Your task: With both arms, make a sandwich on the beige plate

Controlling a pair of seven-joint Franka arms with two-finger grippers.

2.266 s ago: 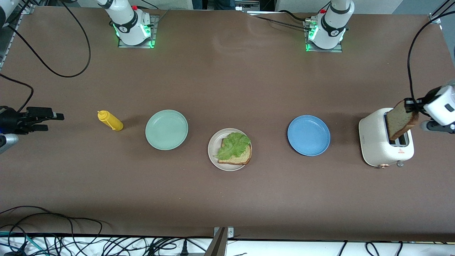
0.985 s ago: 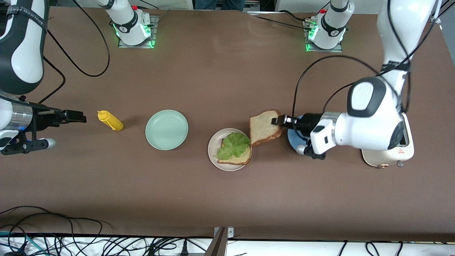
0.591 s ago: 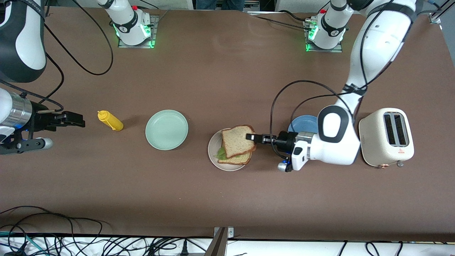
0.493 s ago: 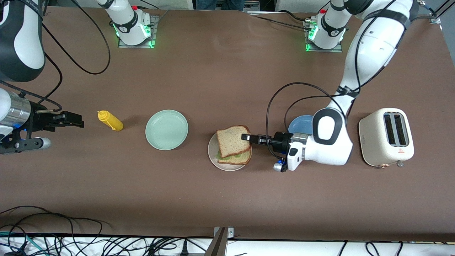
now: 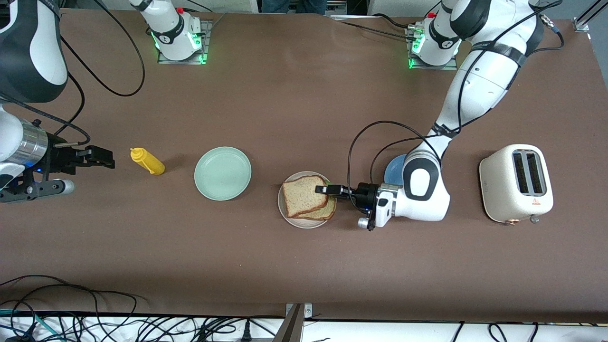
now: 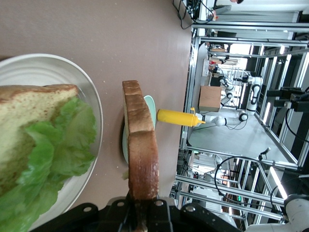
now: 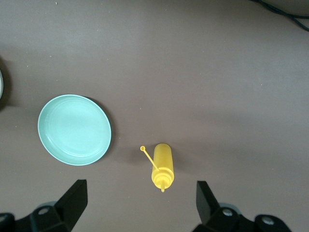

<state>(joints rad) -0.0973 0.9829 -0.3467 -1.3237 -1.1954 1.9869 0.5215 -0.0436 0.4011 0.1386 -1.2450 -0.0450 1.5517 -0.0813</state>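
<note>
Sandwich assembly (image 5: pixel 308 202) sits on the beige plate (image 5: pixel 285 214) near the middle of the table (image 5: pixel 304 256). Bottom bread slice (image 5: pixel 325 212) lies flat on the plate with a lettuce leaf (image 6: pixel 46 164) on it; the leaf is seen most clearly in the left wrist view. Top bread slice (image 5: pixel 303 195) is over the leaf and tilted, not yet lying flat; in the left wrist view a clear gap separates it from the lettuce.

Left gripper (image 5: pixel 324 190) is at the 3 o'clock edge of the beige plate, just above it. Its fingers are clenched on the crust edge of the top bread slice (image 6: pixel 141 145). The left arm (image 5: pixel 475 90) reaches from its base at the top of the front view down across the blue plate (image 5: pixel 393 169), covering most of it.

Right gripper (image 5: pixel 97 157) hangs over the table at the right arm's end, waiting. Its fingers (image 7: pixel 72 199) are released and hold nothing. Below it in the right wrist view lie the yellow mustard bottle (image 7: pixel 161 165) and the mint-green plate (image 7: pixel 74 129).

Taking the beige plate as the clock centre in the front view: the mint-green plate (image 5: pixel 222 173) is at 10 o'clock, near; the yellow mustard bottle (image 5: pixel 147 161) is at 9 to 10 o'clock, well apart, lying tilted; the white toaster (image 5: pixel 517 183) is at 3 o'clock, well apart, with both slots showing dark.
</note>
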